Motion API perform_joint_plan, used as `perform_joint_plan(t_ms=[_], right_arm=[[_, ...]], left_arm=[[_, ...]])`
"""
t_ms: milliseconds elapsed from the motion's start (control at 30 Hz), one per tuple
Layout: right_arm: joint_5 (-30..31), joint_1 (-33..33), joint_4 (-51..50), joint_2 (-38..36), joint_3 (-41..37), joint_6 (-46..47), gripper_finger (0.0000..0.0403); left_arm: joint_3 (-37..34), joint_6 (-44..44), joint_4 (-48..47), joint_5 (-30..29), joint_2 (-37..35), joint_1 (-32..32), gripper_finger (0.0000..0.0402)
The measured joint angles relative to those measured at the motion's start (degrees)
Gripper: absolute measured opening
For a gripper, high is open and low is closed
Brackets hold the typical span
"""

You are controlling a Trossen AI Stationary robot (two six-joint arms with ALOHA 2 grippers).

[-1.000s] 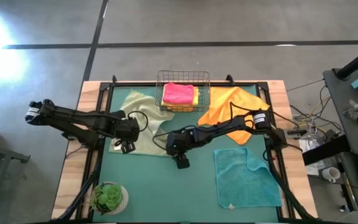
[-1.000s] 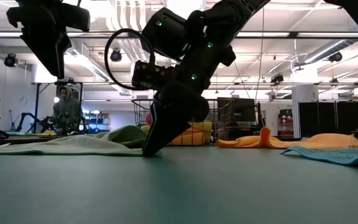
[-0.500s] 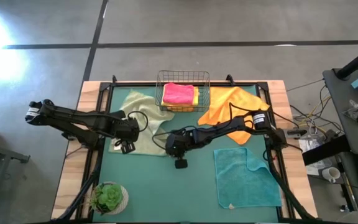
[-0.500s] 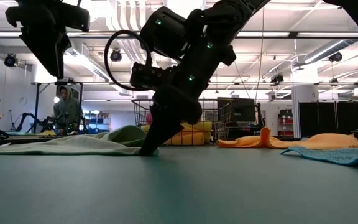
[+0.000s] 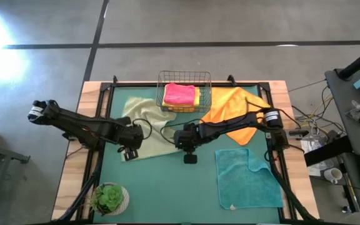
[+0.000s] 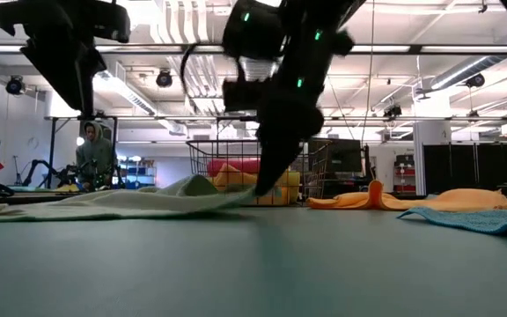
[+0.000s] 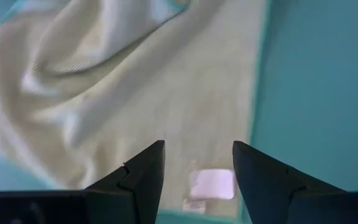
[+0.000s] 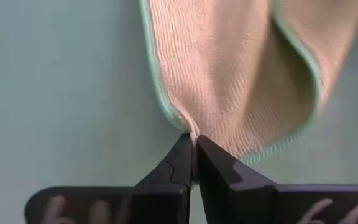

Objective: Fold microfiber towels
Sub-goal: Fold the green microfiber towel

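1. The right gripper (image 8: 193, 144) sits near the middle of the surface, its two fingers pinched tight on the edge of the pale sage green towel (image 5: 144, 122) — in the right wrist view the cloth bunches up from the fingertips with its teal hem curling round.
2. In the low view that same right gripper (image 6: 267, 185) holds the towel's right corner just off the mat, while the rest of the cloth (image 6: 113, 202) lies on it to the left.
3. The left gripper (image 5: 129, 152) hovers over the near left part of the same towel with its fingers spread apart and nothing between them; the left wrist view shows a white label (image 7: 211, 183) on the cloth below it.
4. Beyond the towel, at the far edge, stands a wire basket (image 5: 161, 94) with a pink towel (image 5: 180, 93) lying on a yellow towel (image 5: 197, 95) inside.
5. Just right of the basket lies an orange towel (image 5: 230, 103), crumpled, partly under the right arm.
6. A teal towel (image 5: 245, 181) lies mostly flat at the near right of the dark-green mat (image 5: 167, 187).
7. A small potted plant (image 5: 109, 199) sits at the near left corner of the surface.
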Motion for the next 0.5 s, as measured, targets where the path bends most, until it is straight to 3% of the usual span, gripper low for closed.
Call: perform_joint_plan(t_ms=[500], right_arm=[[-0.30,0.10,-9.66,-6.47,-0.66,5.84,0.0009]], left_arm=[[-6.98,-7.72,17.22,3.07,12.42,-11.43,0.0173]])
